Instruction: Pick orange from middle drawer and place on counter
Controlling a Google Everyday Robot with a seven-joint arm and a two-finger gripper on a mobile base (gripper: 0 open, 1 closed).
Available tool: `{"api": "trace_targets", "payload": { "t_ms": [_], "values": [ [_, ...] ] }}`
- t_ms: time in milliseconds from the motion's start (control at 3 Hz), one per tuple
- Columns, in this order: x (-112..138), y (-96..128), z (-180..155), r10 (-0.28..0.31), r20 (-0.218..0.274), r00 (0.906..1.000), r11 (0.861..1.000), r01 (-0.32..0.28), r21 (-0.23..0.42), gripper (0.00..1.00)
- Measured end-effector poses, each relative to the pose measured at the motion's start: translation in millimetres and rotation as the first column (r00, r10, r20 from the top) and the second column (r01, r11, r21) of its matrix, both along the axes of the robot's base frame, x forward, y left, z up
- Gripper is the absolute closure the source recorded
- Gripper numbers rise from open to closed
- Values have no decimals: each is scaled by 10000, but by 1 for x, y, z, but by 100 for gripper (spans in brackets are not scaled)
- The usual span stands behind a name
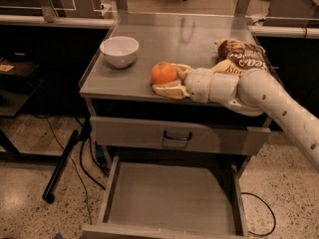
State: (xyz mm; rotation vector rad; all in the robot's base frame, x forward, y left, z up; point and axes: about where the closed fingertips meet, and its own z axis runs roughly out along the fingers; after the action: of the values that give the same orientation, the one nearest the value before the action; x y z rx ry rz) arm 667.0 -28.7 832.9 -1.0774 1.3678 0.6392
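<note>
The orange is at the counter's front edge, near the middle, and looks to be resting on the steel top. My gripper reaches in from the right and is opening around the orange, one finger along its near side and the other behind it. Below, the middle drawer is pulled out, showing a bare grey floor.
A white bowl stands at the counter's left. A brown chip bag lies at the right, partly behind my arm. The top drawer is closed. Black cables and a stand leg lie on the floor to the left.
</note>
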Motion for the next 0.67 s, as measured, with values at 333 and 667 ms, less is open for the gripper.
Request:
{"api": "trace_targets", "payload": {
  "t_ms": [333, 667],
  "values": [
    [0, 0, 0, 0, 0, 10000, 10000, 0, 0, 12],
    [0, 0, 0, 1, 0, 10000, 10000, -1, 0, 0]
  ]
}}
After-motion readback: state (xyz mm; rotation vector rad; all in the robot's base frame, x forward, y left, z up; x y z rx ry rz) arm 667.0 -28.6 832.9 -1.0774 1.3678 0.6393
